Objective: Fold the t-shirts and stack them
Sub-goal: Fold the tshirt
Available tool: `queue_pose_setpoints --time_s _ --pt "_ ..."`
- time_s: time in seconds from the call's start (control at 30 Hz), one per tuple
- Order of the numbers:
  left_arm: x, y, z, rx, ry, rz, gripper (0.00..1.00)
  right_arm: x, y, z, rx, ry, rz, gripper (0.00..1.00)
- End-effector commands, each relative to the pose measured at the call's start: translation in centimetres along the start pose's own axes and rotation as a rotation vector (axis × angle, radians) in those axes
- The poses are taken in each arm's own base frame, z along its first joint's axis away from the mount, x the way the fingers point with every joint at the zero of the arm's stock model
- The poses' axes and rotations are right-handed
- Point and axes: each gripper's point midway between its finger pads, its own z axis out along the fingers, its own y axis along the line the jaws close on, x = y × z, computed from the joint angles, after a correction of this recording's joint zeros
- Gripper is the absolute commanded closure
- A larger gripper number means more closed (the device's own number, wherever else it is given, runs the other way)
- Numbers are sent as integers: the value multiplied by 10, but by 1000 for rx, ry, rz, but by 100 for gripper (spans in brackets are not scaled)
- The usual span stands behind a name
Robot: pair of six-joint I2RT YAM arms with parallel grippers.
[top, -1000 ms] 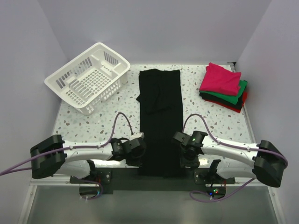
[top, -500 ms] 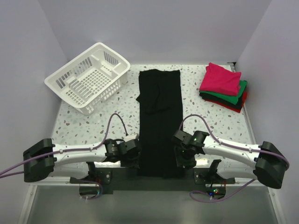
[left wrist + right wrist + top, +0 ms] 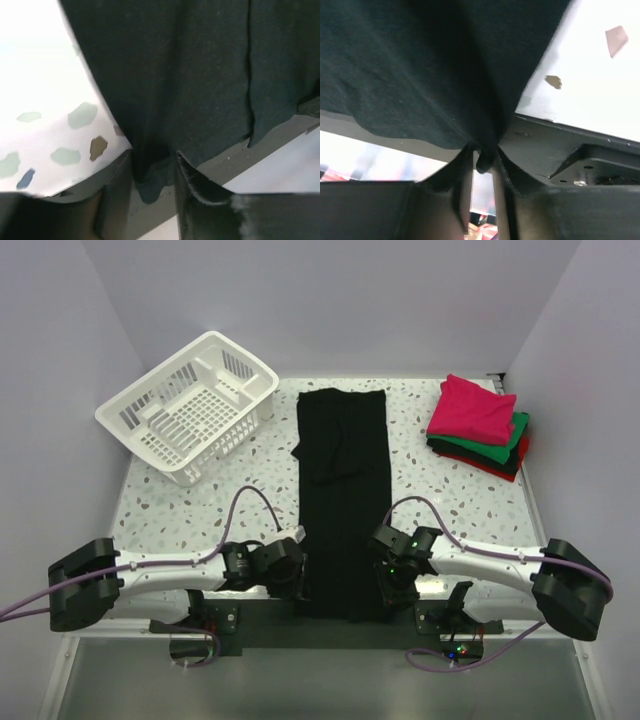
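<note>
The large black t-shirt (image 3: pixel 342 480) lay as a long strip down the middle of the table (image 3: pixel 180 505), its near hem at the bottom centre of the top view. The right gripper (image 3: pixel 482 156) was closing on one hem corner. The left gripper (image 3: pixel 154 167) straddled the other corner, though a firm clamp could not be told.

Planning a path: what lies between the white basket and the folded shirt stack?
The long black t-shirt on the speckled table, shown in the top view.
</note>
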Motion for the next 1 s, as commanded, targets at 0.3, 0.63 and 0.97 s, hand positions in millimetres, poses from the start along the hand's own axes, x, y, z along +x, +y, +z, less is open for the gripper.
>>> queue_pose_setpoints --time_s 0.3,0.63,0.97 --pt "43 22 -1 -80 209 4 100 15 5 -5 -60 63 -14 100" --pt "61 -23 -36 -30 278 56 100 49 -2 -32 -114 145 7 100" --pt "45 -63 -81 -56 137 19 100 45 13 -94 -149 30 42 100"
